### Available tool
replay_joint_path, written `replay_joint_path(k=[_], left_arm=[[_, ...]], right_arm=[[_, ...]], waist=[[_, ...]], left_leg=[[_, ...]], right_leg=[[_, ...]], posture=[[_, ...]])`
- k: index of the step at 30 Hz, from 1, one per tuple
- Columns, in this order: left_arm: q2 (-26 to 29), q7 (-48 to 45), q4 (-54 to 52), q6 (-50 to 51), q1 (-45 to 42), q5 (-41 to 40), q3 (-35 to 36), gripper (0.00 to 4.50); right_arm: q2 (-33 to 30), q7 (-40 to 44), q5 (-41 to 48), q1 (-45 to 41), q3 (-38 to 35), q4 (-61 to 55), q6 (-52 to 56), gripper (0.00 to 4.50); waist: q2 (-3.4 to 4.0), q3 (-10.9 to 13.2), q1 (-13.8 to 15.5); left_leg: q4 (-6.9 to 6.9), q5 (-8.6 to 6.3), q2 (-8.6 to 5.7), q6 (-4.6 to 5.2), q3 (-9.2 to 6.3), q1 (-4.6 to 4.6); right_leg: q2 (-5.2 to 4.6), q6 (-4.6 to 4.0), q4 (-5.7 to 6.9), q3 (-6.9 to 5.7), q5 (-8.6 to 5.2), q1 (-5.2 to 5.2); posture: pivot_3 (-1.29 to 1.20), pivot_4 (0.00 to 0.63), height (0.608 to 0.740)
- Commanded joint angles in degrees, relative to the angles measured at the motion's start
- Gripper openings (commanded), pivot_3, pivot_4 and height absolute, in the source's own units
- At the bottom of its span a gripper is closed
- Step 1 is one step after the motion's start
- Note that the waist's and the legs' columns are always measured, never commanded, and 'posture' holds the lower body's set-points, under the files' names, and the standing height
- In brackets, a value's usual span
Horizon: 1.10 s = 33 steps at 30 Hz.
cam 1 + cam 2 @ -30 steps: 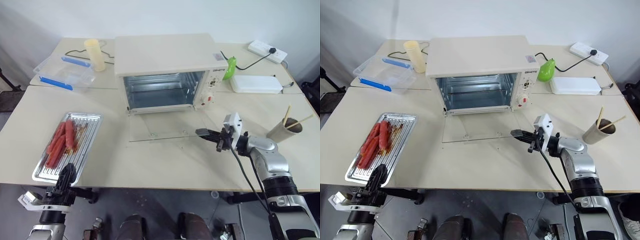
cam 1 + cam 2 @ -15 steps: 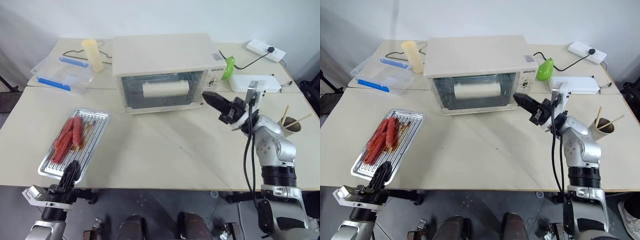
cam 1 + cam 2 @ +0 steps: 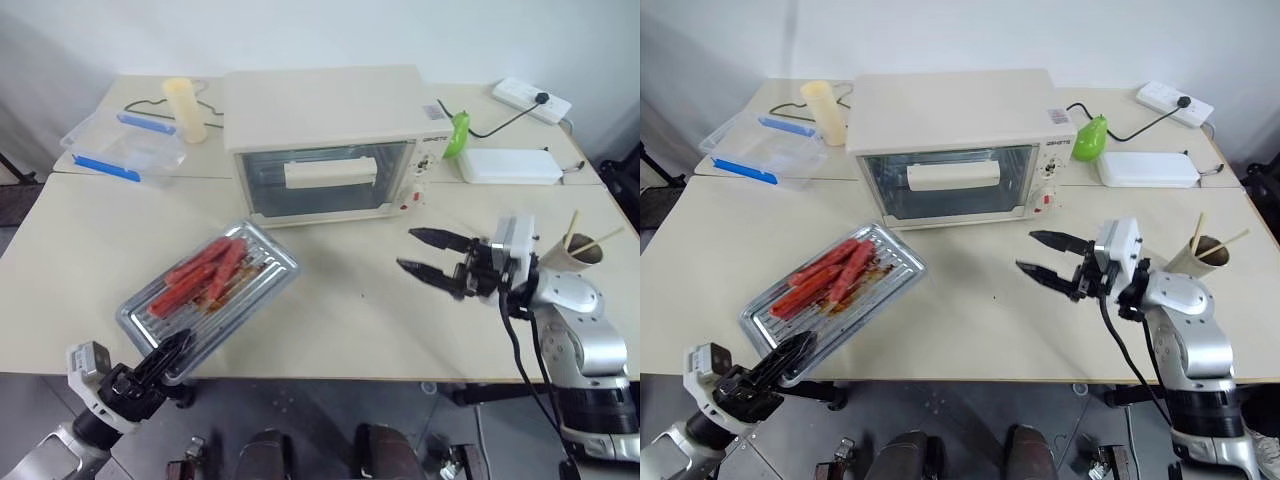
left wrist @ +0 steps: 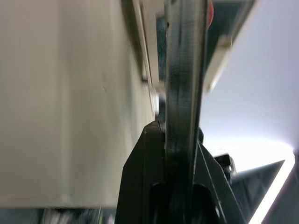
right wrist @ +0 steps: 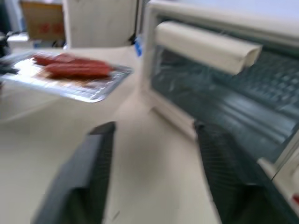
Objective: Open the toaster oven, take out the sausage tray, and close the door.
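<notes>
Left eye view shows the toaster oven at the back of the table with the door shut, its cream bar handle across the glass. The sausage tray sits askew out over the table's front left part, and the left gripper has its fingers clamped on the tray's near edge. The right gripper hovers above the table in front of the oven's control panel, fingers spread apart with nothing between them.
</notes>
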Motion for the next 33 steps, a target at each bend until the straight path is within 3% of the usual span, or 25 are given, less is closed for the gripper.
replay_joint_path(k=[1,2,3,7,14,22,27,31,33], left_arm=[[4.49,-3.13,0.5,2.39,-2.05,-1.65,-3.25,0.0],[6.92,-2.72,0.55,3.1,-3.37,-1.65,-5.42,0.0],[8.85,-2.3,0.71,3.75,-5.31,-1.65,-7.92,0.0],[12.62,-0.42,3.34,3.9,-14.43,-1.46,-15.79,0.0],[14.65,0.14,11.35,7.92,-30.48,0.21,-28.8,0.0],[9.67,-0.1,22.54,14.67,-47.6,10.54,-38.06,0.0],[3.77,1.85,29.04,15.94,-54.46,17.21,-38.46,0.0],[1.12,3.02,29.43,16.35,-55.26,21.9,-36.66,0.0],[0.66,2.05,26.78,17.11,-54.84,23.32,-36.06,0.63]], right_arm=[[-2.74,1.82,1.83,4.49,-3.73,-4.89,-1.95,4.09],[-2.41,3.93,4.14,6.35,-5.51,-5.34,-3.6,4.42],[-0.97,3.54,5.08,7.74,-7.98,-4.99,-6.51,4.47],[-5.88,6.16,8.84,15.01,-11.61,-5.63,-0.46,4.47],[-7.65,4.16,9.05,19.64,-14.51,-8.39,0.42,4.47],[-8.94,0.71,9.8,22.57,-17.77,-11.85,2.57,4.47],[-9.33,-1.43,10.54,22.55,-19.27,-13.2,4.0,4.47],[-9.48,-2.43,10.85,22.1,-19.58,-14.27,4.88,4.47],[-9.59,-2.66,11.07,21.93,-19.66,-14.49,5.3,4.5]], waist=[[0.07,0.02,0.22],[0.1,0.04,0.32],[0.1,0.05,0.52],[0.26,0.06,1.42],[0.29,0.07,0.95],[0.27,0.08,1.56],[0.27,0.08,2.87],[0.3,0.06,3.54],[0.31,0.06,3.68]], left_leg=[[0.0,0.01,0.04,-0.02,-0.04,0.01],[-0.01,0.01,0.05,-0.03,-0.07,0.02],[-0.01,0.01,0.07,-0.03,-0.06,0.01],[0.0,0.03,-0.06,0.07,-0.11,-0.01],[-0.01,0.04,-0.08,0.03,-0.09,0.02],[0.05,0.09,-0.2,-0.03,-0.06,0.02],[0.11,0.14,-0.26,0.0,-0.16,-0.01],[0.11,0.23,-0.3,0.0,-0.13,0.01],[0.12,0.26,-0.33,0.03,-0.14,0.01]], right_leg=[[0.0,-0.02,0.05,-0.01,-0.01,-0.01],[0.0,-0.03,0.08,-0.01,-0.02,-0.01],[0.0,-0.04,0.07,0.0,-0.02,-0.02],[-0.12,-0.04,0.04,0.2,-0.02,0.04],[-0.01,-0.02,0.07,0.12,-0.01,0.04],[0.05,0.04,0.12,0.11,0.02,0.03],[0.04,0.07,0.14,0.1,0.04,0.08],[0.02,0.14,0.11,0.14,0.08,0.12],[-0.03,0.16,0.12,0.15,0.09,0.13]], posture=[[0.0,0.15,0.74],[0.0,0.15,0.74],[0.0,0.15,0.74],[0.0,0.15,0.74],[0.0,0.15,0.74],[0.0,0.15,0.74],[0.0,0.15,0.74],[0.0,0.15,0.74],[0.0,0.15,0.74]])
